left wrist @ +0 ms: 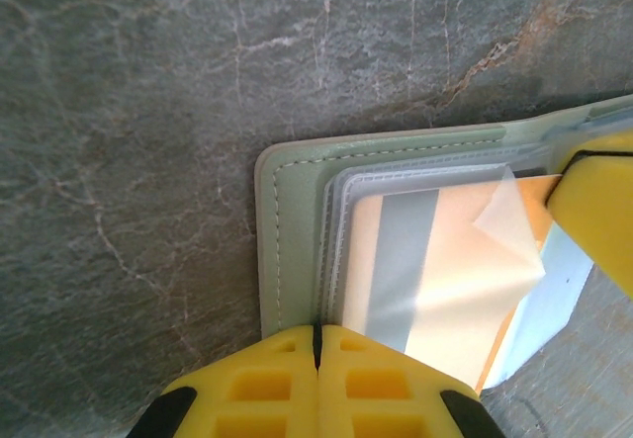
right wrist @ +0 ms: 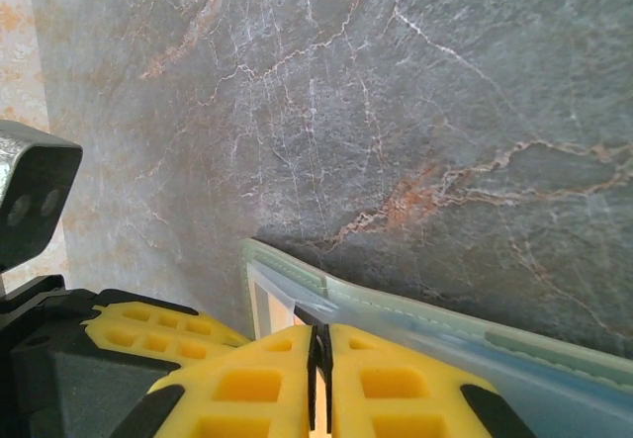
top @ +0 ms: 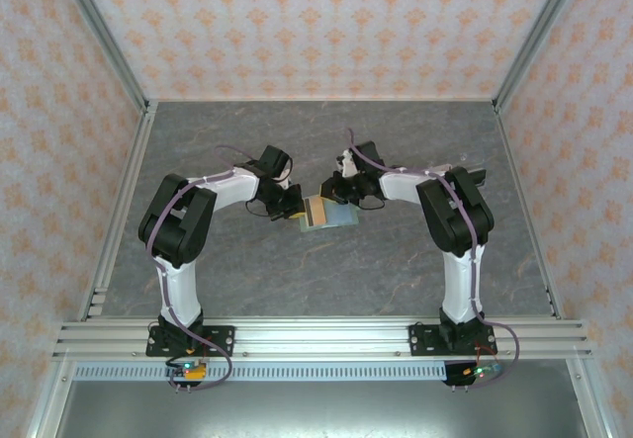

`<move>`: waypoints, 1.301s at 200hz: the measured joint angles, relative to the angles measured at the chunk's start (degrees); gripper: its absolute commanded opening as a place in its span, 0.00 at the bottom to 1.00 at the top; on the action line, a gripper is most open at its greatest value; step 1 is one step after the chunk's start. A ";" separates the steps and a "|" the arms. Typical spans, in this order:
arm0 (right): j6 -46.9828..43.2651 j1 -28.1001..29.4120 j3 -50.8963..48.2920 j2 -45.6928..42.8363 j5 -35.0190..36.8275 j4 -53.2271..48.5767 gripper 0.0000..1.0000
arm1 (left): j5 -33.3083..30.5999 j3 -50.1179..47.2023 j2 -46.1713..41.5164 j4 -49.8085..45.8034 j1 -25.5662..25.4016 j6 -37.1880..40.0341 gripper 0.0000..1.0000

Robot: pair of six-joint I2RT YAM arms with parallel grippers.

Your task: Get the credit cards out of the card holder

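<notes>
One sage-green card holder (left wrist: 292, 260) clamped by left fingers (left wrist: 259, 391), orange card (left wrist: 361, 260) by right fingers (left wrist: 598, 211).

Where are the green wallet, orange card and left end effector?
Sage-green folding card holder (left wrist: 295, 250): left wrist view, stitched border.
Orange-yellow striped credit card (left wrist: 401, 260): left wrist view, grey stripe.
Left end effector (left wrist: 316, 339): left wrist view, fingertip seam.

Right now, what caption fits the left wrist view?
Left tool shut on open card holder, orange card showing inside.
</notes>
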 measured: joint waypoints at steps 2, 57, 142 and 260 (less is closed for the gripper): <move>-0.15 0.02 0.00 0.00 -0.02 -0.02 0.13 | 0.00 0.00 0.02 0.00 0.00 0.00 0.00; -3.96 1.27 0.59 0.02 2.80 -2.84 0.09 | 1.29 0.22 0.42 -0.07 0.39 0.46 0.00; -3.28 0.70 -1.95 -3.43 5.18 -3.19 0.02 | 1.46 0.09 0.42 -0.02 0.66 0.46 0.04; -2.36 -1.92 -9.62 -17.97 16.90 -3.26 0.00 | 0.90 0.96 -0.07 -0.87 0.72 0.42 0.32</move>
